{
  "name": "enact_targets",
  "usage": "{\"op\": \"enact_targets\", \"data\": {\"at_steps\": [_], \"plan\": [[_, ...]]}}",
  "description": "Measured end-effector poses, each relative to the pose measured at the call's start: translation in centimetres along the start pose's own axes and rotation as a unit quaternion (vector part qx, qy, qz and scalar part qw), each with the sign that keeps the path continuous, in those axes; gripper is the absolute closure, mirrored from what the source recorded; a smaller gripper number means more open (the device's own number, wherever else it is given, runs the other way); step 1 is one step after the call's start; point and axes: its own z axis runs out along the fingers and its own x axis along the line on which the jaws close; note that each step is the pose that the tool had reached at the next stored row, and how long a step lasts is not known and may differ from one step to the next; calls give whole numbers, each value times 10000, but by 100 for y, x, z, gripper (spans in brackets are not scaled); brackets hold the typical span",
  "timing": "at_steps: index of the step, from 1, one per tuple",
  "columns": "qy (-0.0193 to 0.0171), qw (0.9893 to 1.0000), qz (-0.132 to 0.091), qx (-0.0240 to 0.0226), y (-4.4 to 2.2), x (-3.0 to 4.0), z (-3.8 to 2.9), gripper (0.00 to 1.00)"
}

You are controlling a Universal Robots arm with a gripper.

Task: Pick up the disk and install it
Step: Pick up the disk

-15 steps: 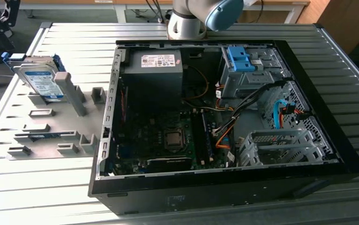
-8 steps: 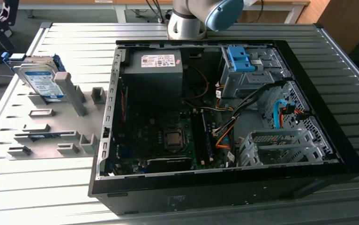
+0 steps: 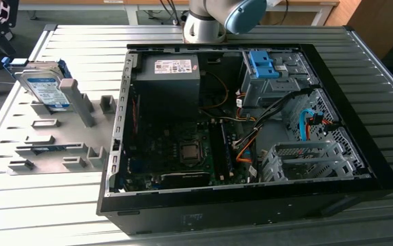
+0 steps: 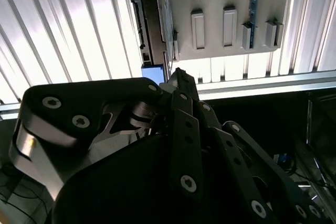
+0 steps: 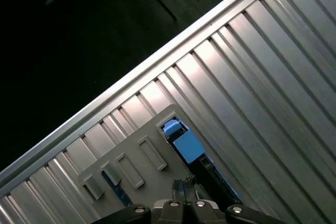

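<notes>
- Claw [image 4: 178,75] fingers look drawn together with nothing between them in both wrist views. It hangs over the edge of the slatted metal table [image 3: 388,77], its tips [image 5: 184,184] aimed towards the disk and clear of it.
- The disk [image 3: 42,84] stands on edge in a grey slotted fixture [image 3: 53,148] at the upper left of the exterior view, well apart from the open computer case [image 3: 251,128]. The label faces outward and a blue rail runs along the top. In the second wrist view it is seen edge-on [image 4: 157,24].
- At the top centre of the exterior view the arm [image 3: 214,20] sits behind the case's far wall.
- Inside the case, at the upper right of the exterior view, a bare blue bracket [image 3: 261,64] sits on the drive cage. Orange and blue cables [image 3: 306,120] run loose just below the cage.
- Risk, as a judgement: a descent with the claw closed as it is would probably ram the disk's upper edge rather than straddle it.
- The disk rests only in its slot, so an off-centre touch could tip it over or drag it out crooked.
- A grip on the plastic rails alone may flex and slip.
- Near the cage, the loose cables could snag the disk, and the bracket leaves little room for error.
</notes>
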Motion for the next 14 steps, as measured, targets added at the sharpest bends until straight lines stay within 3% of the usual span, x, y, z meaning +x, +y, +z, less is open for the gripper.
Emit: {"op": "enact_targets", "data": {"at_steps": [11, 14], "plan": [[5, 9999, -134, -3, 0, 0, 0, 89], [13, 9995, -305, -7, 0, 0, 0, 89]]}}
